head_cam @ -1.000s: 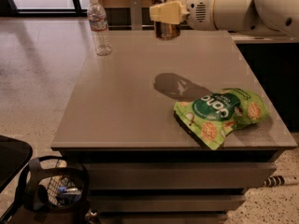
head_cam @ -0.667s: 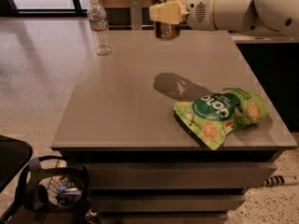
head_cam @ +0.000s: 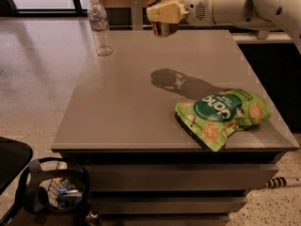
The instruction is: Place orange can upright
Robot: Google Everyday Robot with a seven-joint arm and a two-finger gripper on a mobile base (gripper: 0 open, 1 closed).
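Observation:
The orange can (head_cam: 162, 28) is held upright in the air above the far part of the grey table (head_cam: 127, 102); its brownish top and shiny lower end show above and below the fingers. My gripper (head_cam: 163, 13) is shut on the can, its cream fingers (head_cam: 165, 14) wrapped around the can's middle. The white arm reaches in from the upper right. The can's shadow falls on the table's middle.
A clear plastic water bottle (head_cam: 99, 26) stands upright at the table's far left corner. A green snack bag (head_cam: 221, 117) lies flat near the front right edge. A dark chair edge and a wire basket (head_cam: 61, 192) sit on the floor at the lower left.

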